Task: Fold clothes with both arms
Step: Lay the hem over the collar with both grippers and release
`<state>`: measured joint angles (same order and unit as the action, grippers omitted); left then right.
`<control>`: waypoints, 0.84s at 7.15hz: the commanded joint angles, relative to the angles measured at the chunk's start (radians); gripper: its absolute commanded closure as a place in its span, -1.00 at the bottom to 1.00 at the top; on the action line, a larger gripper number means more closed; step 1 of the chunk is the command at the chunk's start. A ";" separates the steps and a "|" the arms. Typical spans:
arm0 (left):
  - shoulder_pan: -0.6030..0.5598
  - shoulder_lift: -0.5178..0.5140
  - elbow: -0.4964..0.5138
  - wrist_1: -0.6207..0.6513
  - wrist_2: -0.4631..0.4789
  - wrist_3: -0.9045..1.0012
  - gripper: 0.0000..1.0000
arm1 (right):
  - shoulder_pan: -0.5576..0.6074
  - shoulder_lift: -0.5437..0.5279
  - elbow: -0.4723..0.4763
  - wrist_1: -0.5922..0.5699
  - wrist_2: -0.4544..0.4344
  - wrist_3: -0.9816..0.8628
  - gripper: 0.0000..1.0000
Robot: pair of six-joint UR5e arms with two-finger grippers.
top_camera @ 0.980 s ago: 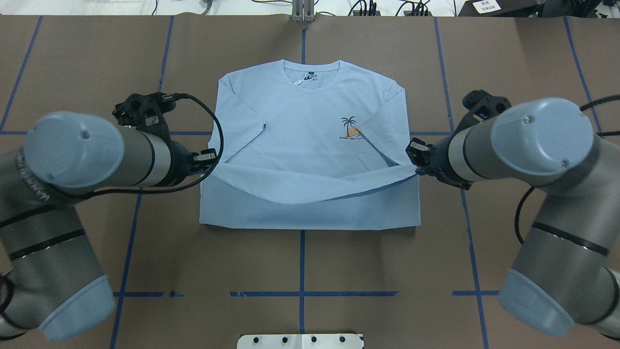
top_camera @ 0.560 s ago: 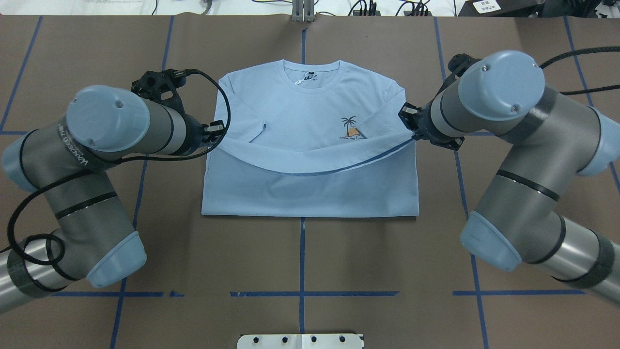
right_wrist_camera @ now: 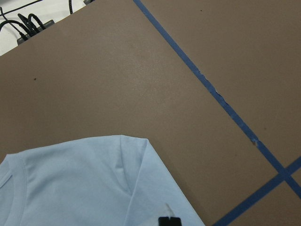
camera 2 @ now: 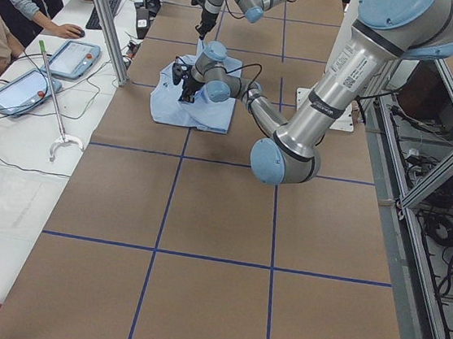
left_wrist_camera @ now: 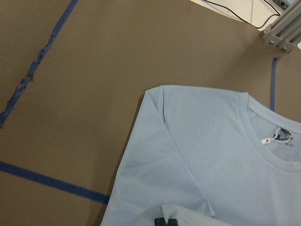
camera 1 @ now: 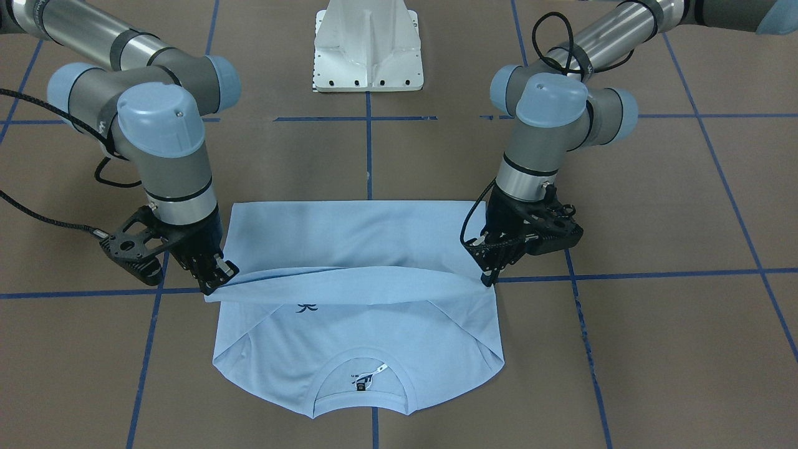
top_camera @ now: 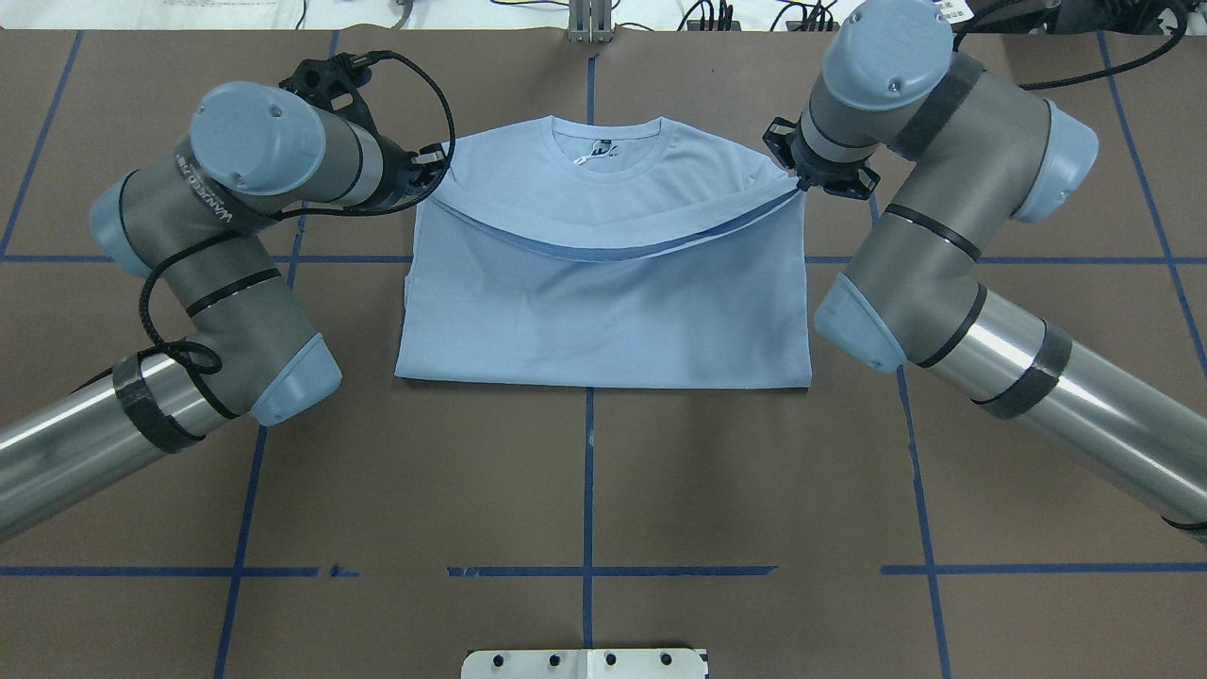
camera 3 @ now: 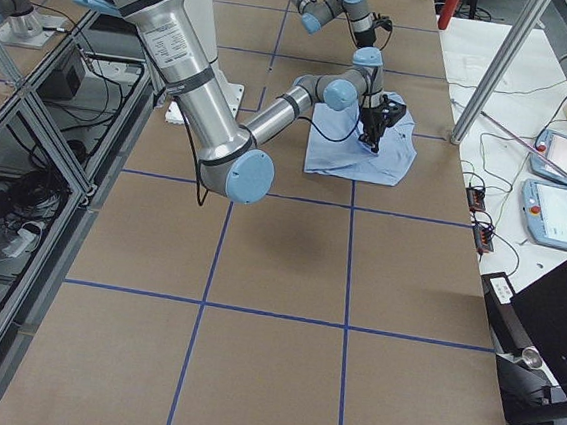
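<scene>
The light blue T-shirt lies on the brown table, collar at the far side, dark label and white tag showing. Its lower half is doubled over the chest. My left gripper is shut on the left corner of the folded-over hem, near the shoulder. My right gripper is shut on the right corner. The hem sags between them, just short of the collar. In the front-facing view the left gripper and right gripper hold the hem slightly raised; only a sliver of the chest print shows.
The white pedestal base stands at the near table edge. Blue tape lines grid the table. An aluminium post and operators with tablets are at the far side. Cables run along the far edge.
Both grippers have carried the hem away from the robot, from mid-chest up to the shoulders. The folded layer now covers the palm print in the overhead view.
</scene>
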<state>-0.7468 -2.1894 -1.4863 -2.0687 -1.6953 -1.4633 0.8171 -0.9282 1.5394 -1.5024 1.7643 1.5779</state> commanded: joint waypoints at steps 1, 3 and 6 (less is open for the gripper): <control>-0.002 -0.021 0.113 -0.106 0.002 0.000 1.00 | 0.002 0.037 -0.117 0.057 -0.003 -0.004 1.00; 0.000 -0.030 0.143 -0.131 0.026 0.001 1.00 | 0.002 0.043 -0.198 0.129 -0.011 -0.003 1.00; -0.003 -0.030 0.173 -0.136 0.066 0.050 1.00 | -0.001 0.051 -0.245 0.151 -0.012 -0.002 1.00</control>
<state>-0.7483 -2.2192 -1.3330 -2.2007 -1.6566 -1.4511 0.8178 -0.8794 1.3112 -1.3577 1.7522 1.5749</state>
